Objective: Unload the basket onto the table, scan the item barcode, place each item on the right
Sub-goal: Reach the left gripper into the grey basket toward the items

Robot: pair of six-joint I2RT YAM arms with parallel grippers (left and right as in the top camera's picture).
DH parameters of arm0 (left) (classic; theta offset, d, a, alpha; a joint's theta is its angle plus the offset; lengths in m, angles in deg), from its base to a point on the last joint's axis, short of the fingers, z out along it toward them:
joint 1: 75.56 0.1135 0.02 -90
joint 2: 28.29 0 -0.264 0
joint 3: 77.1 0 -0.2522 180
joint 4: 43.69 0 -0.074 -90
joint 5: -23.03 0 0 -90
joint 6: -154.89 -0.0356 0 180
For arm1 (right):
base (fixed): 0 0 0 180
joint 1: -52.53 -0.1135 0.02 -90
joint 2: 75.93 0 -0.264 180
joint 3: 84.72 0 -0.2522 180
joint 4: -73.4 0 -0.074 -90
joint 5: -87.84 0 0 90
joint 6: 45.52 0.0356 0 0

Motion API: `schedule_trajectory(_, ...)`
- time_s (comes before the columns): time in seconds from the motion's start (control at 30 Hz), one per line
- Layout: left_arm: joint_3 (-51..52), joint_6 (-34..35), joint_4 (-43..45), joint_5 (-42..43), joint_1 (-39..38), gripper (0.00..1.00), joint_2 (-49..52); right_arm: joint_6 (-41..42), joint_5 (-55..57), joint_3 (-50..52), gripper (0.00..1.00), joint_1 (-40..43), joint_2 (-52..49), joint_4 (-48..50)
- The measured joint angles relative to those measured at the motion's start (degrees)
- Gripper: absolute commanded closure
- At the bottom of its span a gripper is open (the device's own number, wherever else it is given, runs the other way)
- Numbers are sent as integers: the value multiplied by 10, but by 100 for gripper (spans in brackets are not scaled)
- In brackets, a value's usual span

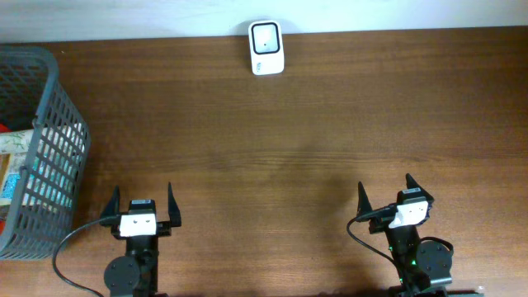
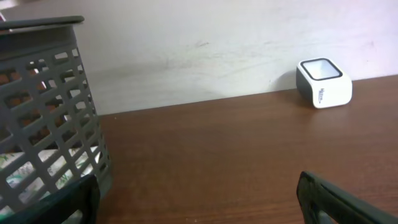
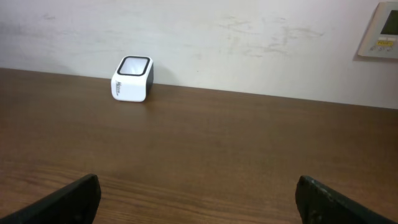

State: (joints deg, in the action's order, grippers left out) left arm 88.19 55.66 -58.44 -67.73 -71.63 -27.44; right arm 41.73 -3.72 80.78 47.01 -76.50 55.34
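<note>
The left tool and right tool both stand wide and empty, well apart from the scanner; the basket sits left of the scanner.

basket cut off at left edge, packets inside half hidden by mesh, scanner label unreadably tiny

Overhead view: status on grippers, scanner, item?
Left gripper open, empty; right gripper open, empty. Barcode scanner at far edge, untouched. Items in grey basket, far left. Nothing blocking the scanner.
</note>
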Motion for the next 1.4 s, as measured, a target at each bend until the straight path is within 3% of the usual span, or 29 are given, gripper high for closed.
schedule_trajectory(0.13,-20,16,-21,11,0,1,5,0,0,0,2,0,0,0)
schedule_trajectory(0.27,-123,18,-60,25,0,1,76,0,0,0,1,0,0,0)
schedule_trajectory(0.5,-428,20,-178,83,0,1,348,0,0,0,2,0,0,0)
schedule_trajectory(0.67,-657,20,-348,118,0,1,557,0,0,0,2,0,0,0)
schedule_trajectory(0.8,-890,21,-554,135,0,1,744,0,0,0,2,0,0,0)
schedule_trajectory(0.87,-946,22,-586,141,0,1,784,0,0,0,2,-1,0,0)
schedule_trajectory(1.07,-973,19,-564,145,1,1,803,0,0,0,2,-1,0,0)
schedule_trajectory(1.17,-981,44,-531,91,27,1,803,0,0,0,2,-1,0,0)
schedule_trajectory(1.4,-1003,156,-502,-10,253,0,811,0,0,0,2,-1,0,0)
